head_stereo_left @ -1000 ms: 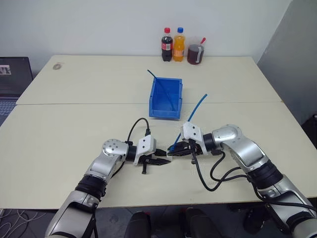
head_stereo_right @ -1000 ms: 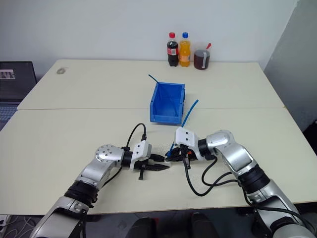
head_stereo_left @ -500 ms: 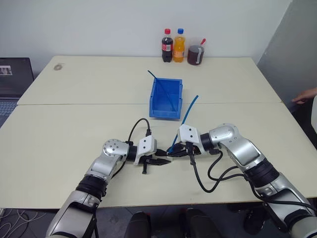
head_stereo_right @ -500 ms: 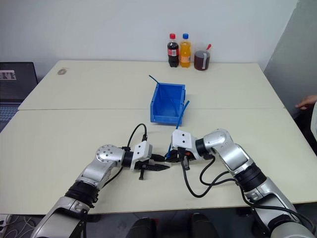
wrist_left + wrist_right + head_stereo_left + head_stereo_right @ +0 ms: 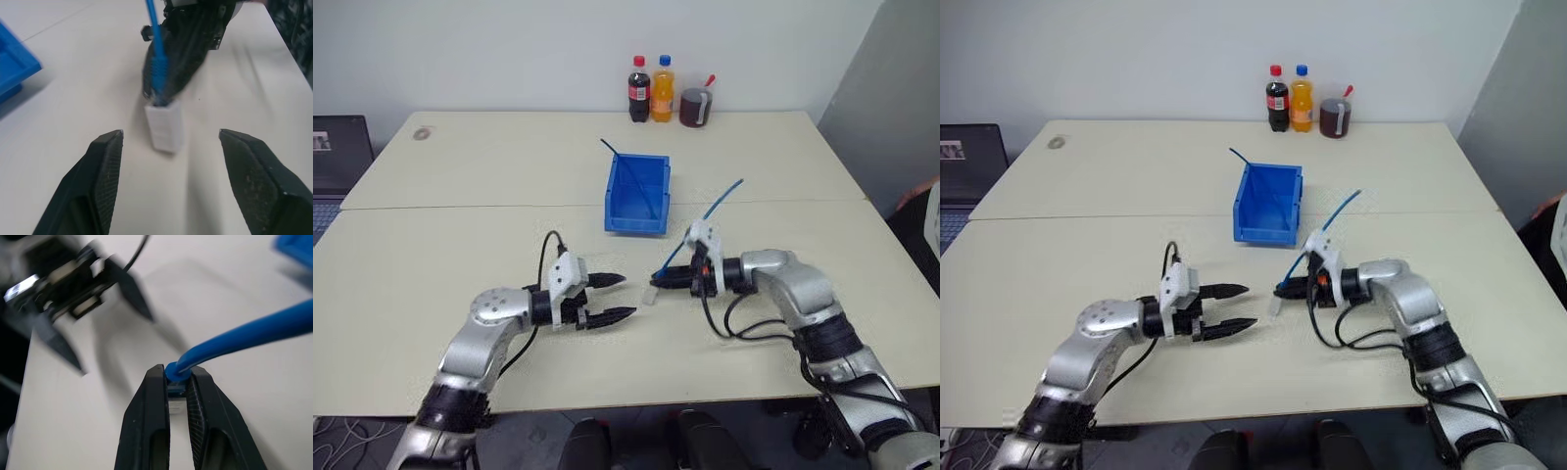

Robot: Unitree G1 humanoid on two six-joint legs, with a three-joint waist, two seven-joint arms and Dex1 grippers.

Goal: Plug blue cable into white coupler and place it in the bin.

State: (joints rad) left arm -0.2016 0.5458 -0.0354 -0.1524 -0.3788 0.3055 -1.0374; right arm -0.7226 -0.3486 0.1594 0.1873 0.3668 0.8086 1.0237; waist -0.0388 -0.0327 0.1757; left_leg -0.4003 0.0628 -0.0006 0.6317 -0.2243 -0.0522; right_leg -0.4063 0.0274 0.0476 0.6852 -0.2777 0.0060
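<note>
My right gripper (image 5: 658, 281) is shut on the plug end of the light-blue cable (image 5: 713, 208), which arcs up and away to the right. The white coupler (image 5: 165, 125) sits on the plug's tip, just past the right fingertips and close over the table; it also shows as the coupler (image 5: 649, 295) from above. My left gripper (image 5: 628, 296) is open a short way to the left of it, jaws wide apart with nothing between them, pointing at the coupler. The blue bin (image 5: 638, 193) stands behind both grippers, mid-table.
A darker, straight blue cable (image 5: 628, 168) leans in the bin and sticks out of its back left. Two bottles (image 5: 649, 89) and a dark jar (image 5: 694, 107) stand at the table's far edge. A laptop (image 5: 331, 162) is at far left. A person's hand (image 5: 915, 192) shows at the right edge.
My left gripper has opened and drawn back to the left, letting go of the coupler. The coupler stays on the cable's plug in the right gripper, which has rolled slightly.
</note>
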